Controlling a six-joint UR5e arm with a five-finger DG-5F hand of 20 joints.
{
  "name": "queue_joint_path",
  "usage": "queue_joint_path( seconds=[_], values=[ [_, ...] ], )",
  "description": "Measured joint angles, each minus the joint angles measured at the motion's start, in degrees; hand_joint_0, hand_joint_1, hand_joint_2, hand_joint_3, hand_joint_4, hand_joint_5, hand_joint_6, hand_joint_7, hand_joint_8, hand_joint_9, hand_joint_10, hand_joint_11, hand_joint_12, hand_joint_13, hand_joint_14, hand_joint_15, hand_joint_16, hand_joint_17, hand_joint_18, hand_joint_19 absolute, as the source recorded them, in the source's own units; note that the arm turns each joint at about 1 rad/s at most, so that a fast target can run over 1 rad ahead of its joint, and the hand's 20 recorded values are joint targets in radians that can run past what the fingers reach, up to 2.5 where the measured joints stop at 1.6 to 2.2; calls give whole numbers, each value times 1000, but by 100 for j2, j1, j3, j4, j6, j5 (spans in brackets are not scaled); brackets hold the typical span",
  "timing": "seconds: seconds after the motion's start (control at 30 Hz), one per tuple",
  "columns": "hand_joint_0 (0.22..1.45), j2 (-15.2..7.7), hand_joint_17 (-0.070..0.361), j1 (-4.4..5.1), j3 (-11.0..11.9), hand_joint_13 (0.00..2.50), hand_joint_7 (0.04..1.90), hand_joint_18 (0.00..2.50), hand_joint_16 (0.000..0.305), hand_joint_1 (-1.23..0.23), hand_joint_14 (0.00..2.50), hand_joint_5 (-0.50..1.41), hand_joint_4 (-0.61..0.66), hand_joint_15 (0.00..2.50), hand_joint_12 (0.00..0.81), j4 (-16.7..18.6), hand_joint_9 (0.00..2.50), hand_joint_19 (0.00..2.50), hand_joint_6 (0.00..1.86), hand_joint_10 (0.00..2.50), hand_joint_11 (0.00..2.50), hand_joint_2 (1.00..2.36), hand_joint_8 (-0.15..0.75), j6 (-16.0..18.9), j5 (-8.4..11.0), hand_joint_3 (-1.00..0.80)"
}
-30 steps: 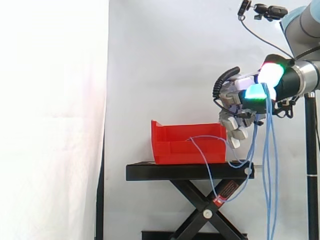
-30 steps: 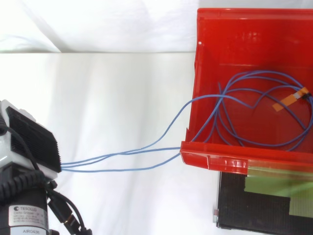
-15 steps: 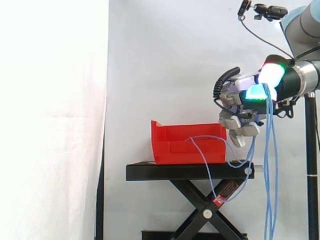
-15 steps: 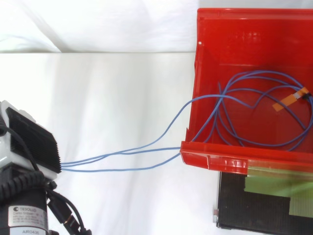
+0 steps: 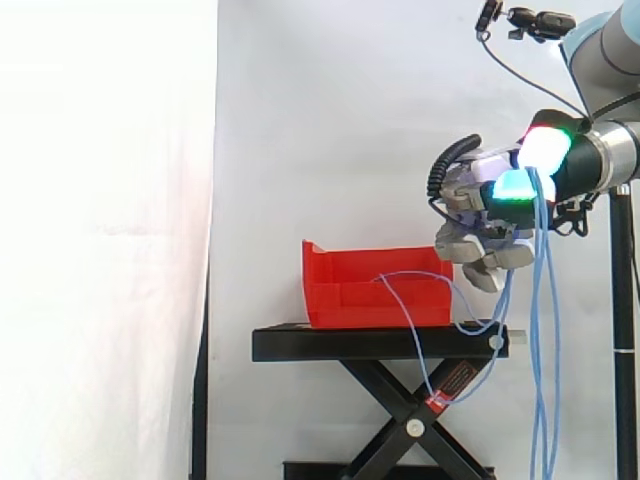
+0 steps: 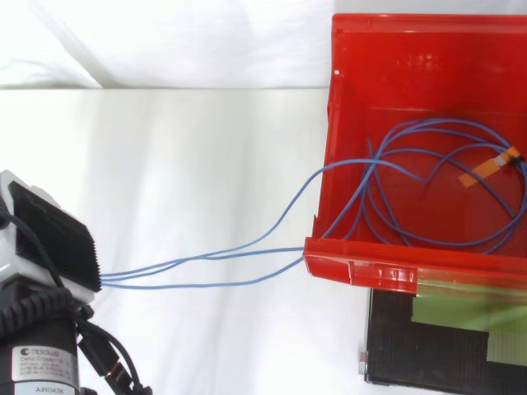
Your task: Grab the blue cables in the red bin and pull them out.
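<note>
The red bin [image 5: 375, 290] sits on the black stand [image 5: 380, 343]. Blue cables [image 6: 445, 156] lie looped inside it, and strands run over its left rim [image 6: 329, 164] to my hand [image 6: 49, 247] at the lower left of the top view. In the side view my hand [image 5: 492, 198] hovers just right of the bin, above its rim, shut on the blue cables. Its lower fingers curl in under the palm. From the hand, long strands [image 5: 545, 330] hang down past the stand. One more strand droops over the bin's front [image 5: 410, 315].
An orange tape tab [image 6: 487, 168] marks the cables at the bin's right side. The stand's scissor legs [image 5: 410, 420] sit below the bin. A white curtain hangs behind. A camera on a black mount [image 5: 535, 20] is at the top right.
The lower fingers have curled further up under the palm. The hand has drifted very slightly away from the bin. The loops in the bin have not visibly moved.
</note>
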Motion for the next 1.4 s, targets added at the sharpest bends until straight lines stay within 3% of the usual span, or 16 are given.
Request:
queue_joint_path(
  seconds=[0.1,0.17,0.33,0.37,0.53,0.73,0.93,1.0,1.1,1.13,1.17,1.33,1.4],
  values=[
    [930,0,104,1,1,1063,660,689,46,-750,24,721,59,869,427,0,522,777,911,8,1466,1000,357,0,1,-1000],
    [927,0,105,1,1,1088,616,700,47,-748,24,708,45,910,434,-1,470,802,963,250,1485,1000,350,0,4,-1000],
    [924,0,106,2,1,1091,607,707,47,-746,23,698,24,915,434,-6,404,811,963,491,1430,1000,340,-1,8,-1000],
    [924,0,106,2,1,1094,592,708,47,-746,20,695,24,928,435,-7,354,820,969,738,1331,1000,336,-1,8,-1000],
    [923,0,106,3,0,1105,587,723,47,-747,22,697,24,951,437,-9,343,809,962,965,1235,1000,339,-1,7,-1000],
    [924,0,104,2,0,1135,601,735,46,-750,22,710,35,1017,427,-9,369,832,937,966,1246,1000,342,-2,9,-1000],
    [926,-1,99,2,-1,1265,613,765,44,-760,10,717,37,1326,395,-9,403,877,924,892,1247,1000,341,-4,9,-1000],
    [926,0,97,2,-1,1293,614,770,43,-760,4,719,39,1428,389,-14,427,879,923,756,1290,1000,341,-5,9,-1000],
    [927,-1,95,2,-1,1262,657,766,42,-764,294,730,47,1415,371,-27,487,891,865,433,1417,1000,337,-11,9,-1000],
    [928,0,94,2,-1,1207,652,764,42,-764,608,733,44,1328,366,-33,489,902,865,402,1443,1000,337,-14,9,-1000],
    [928,-1,94,2,0,1196,660,764,42,-764,648,733,45,1333,364,-40,492,901,863,391,1437,1000,337,-17,8,-1000],
    [927,3,90,2,0,1060,657,764,40,-765,1542,734,64,996,353,-77,504,941,864,340,1444,1000,339,-25,6,-1000],
    [927,2,88,2,0,1031,641,771,39,-766,1724,736,55,947,347,-83,509,978,868,310,1453,1000,335,-26,6,-1000]
  ],
)
